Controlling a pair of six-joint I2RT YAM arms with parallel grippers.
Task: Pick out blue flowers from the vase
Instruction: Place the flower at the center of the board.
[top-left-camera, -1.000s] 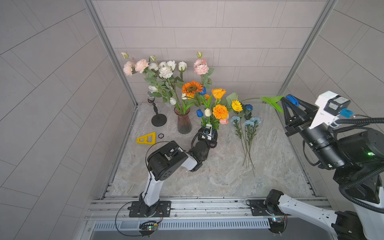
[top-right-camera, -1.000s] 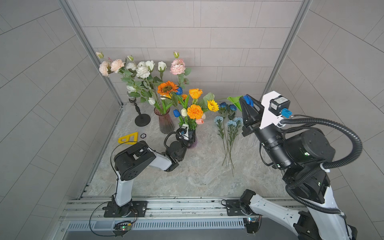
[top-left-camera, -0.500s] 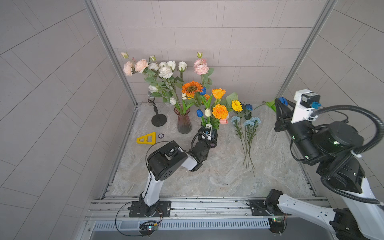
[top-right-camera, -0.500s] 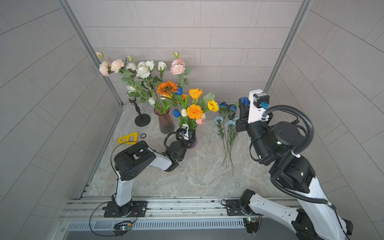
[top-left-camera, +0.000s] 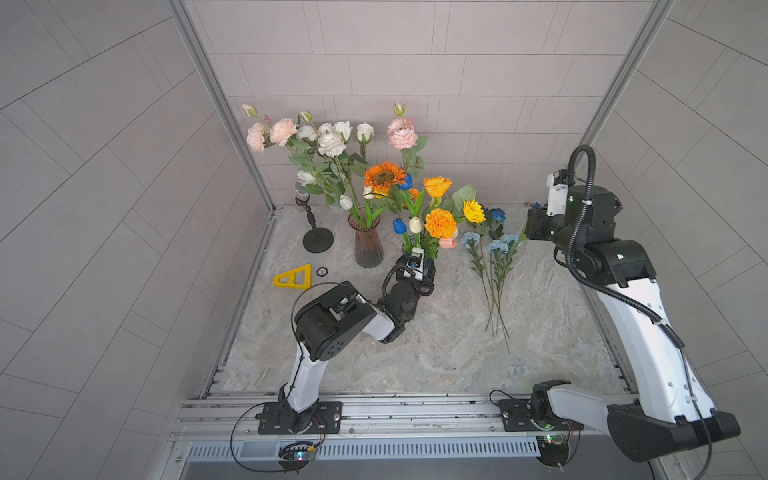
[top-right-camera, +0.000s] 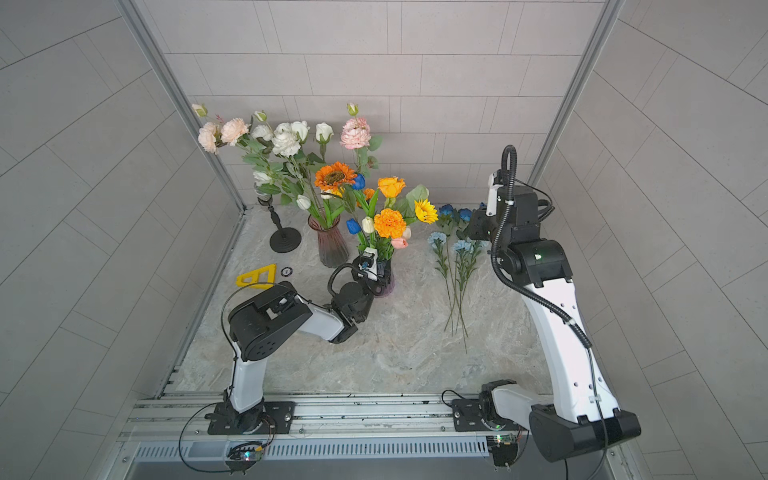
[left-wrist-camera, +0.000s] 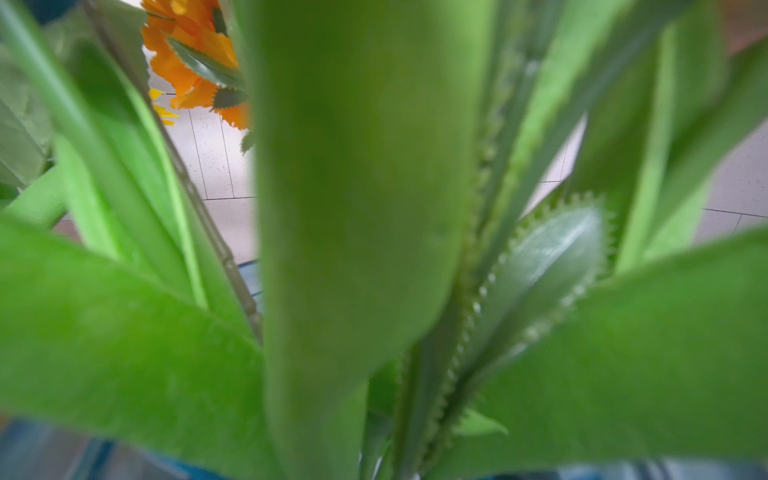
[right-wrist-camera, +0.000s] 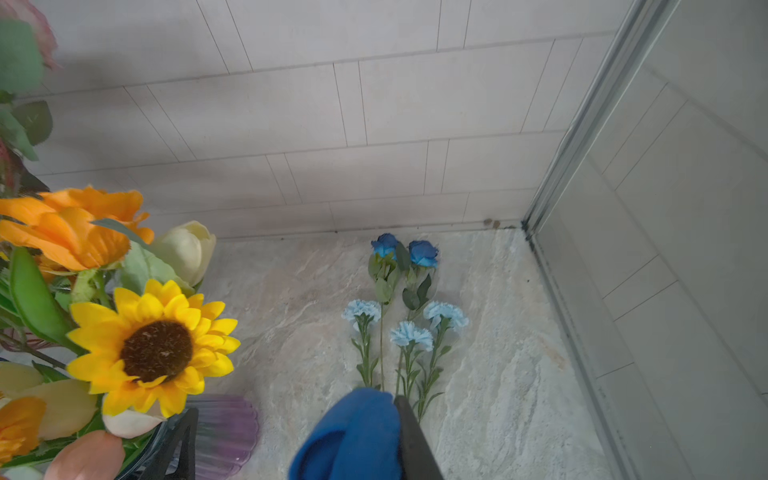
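The purple vase (top-left-camera: 430, 285) holds orange, yellow, white and pink blooms and one deep-blue tulip (top-left-camera: 399, 225). My left gripper (top-left-camera: 420, 271) is shut on this vase; its wrist view shows mostly green leaves (left-wrist-camera: 357, 208). Another blue tulip (top-left-camera: 406, 181) stands higher, behind the orange sunflower. My right gripper (right-wrist-camera: 386, 415) is shut on a blue tulip bud (right-wrist-camera: 353, 436), low over the table's back right. Beneath it lie blue flowers: two deep-blue roses (right-wrist-camera: 384, 244) and three pale-blue carnations (right-wrist-camera: 411, 332), seen in both top views (top-left-camera: 496, 245) (top-right-camera: 446, 210).
A brownish glass vase (top-left-camera: 368, 245) with white and pink blooms stands left of the purple one. A black stand (top-left-camera: 318, 240), a yellow triangle (top-left-camera: 293, 277) and a small ring (top-left-camera: 322, 271) sit at the back left. Tiled walls close three sides.
My right arm has swung down and in from high at the right, carrying the blue tulip over the laid-out blue flowers. The left arm and vase have not moved.
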